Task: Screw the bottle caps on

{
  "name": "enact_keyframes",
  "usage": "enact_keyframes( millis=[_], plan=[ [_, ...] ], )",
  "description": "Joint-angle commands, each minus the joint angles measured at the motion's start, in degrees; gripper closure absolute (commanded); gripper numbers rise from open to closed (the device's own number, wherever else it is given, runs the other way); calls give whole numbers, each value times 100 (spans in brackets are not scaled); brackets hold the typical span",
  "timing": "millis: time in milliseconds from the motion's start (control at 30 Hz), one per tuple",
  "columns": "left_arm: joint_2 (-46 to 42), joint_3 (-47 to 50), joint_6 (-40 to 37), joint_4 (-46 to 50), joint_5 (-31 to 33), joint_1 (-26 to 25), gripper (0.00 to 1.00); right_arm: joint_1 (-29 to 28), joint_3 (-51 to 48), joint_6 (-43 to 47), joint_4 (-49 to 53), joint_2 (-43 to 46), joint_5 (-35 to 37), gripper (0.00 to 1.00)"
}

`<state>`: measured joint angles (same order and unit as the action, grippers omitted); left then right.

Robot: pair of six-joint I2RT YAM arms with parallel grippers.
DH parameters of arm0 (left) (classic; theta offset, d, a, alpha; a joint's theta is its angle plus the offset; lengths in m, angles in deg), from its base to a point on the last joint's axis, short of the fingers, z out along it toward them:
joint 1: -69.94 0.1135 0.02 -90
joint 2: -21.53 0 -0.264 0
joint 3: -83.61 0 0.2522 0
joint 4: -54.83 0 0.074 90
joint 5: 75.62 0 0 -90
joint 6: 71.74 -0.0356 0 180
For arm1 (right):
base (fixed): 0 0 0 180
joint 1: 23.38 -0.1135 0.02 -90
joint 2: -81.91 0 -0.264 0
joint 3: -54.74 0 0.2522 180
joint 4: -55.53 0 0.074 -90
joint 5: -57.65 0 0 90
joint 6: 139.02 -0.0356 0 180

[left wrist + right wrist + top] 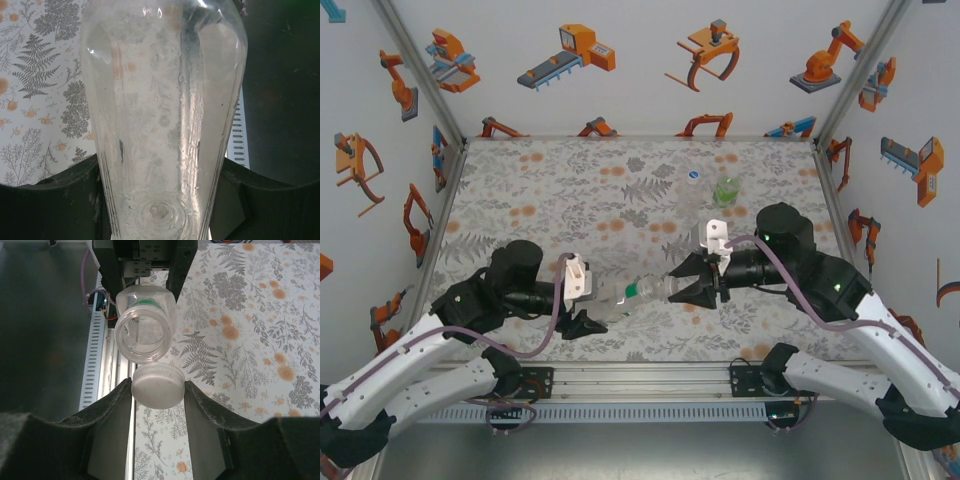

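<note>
1. left gripper (595, 305) holds a clear bottle (620, 293) lying on its side above the near middle of the floral table cover (540, 200), mouth pointing toward the right arm.
2. left wrist view: the bottle (160, 110) runs up the frame with its base at the bottom, and the dark fingers (55, 200) press on both flanks. they are parted only as wide as the bottle body.
3. the bottle has a green band near its neck, seen from the top camera and in the right wrist view.
4. right gripper (685, 290) faces the bottle mouth from the right, level with it.
5. right wrist view: the right gripper's (157, 400) fingers (112, 415) pinch a pale round bottle cap (157, 387) by its sides, flat top toward the camera.
6. the open mouth of the bottle (142, 337) is uncapped. in that view the cap sits just below the mouth and off centre from it. cannot tell if the rims touch.
7. the left gripper's dark fingers (112, 265) show at the top of the right wrist view, behind the bottle.
8. two more bottles stand upright, just beside each other, at the far right of the table: a plain clear bottle (693, 188) and a green-labelled bottle (726, 190). both are well apart from the grippers.
9. whether those two are capped is too small to tell.
</note>
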<state>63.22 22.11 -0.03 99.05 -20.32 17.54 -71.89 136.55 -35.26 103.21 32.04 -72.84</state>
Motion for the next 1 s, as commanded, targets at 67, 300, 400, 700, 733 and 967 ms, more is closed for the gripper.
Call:
enact_keyframes(
  millis=[67,300,400,700,733,967],
  plan=[
    [27,-160,-96,196,-47,28,100,9,255,101,6,61,278,97],
    [-90,-73,-88,142,112,33,100,9,212,125,51,303,584,98],
    [-18,-105,-122,183,95,28,100,9,324,123,79,201,204,98],
    [216,-278,-261,313,-141,28,100,-9,724,232,323,-265,-456,98],
    [233,-296,-272,324,-148,27,100,-9,739,269,383,-297,-483,99],
    [309,-365,-290,343,-218,28,100,-34,825,435,677,-457,-555,99]
  ],
)
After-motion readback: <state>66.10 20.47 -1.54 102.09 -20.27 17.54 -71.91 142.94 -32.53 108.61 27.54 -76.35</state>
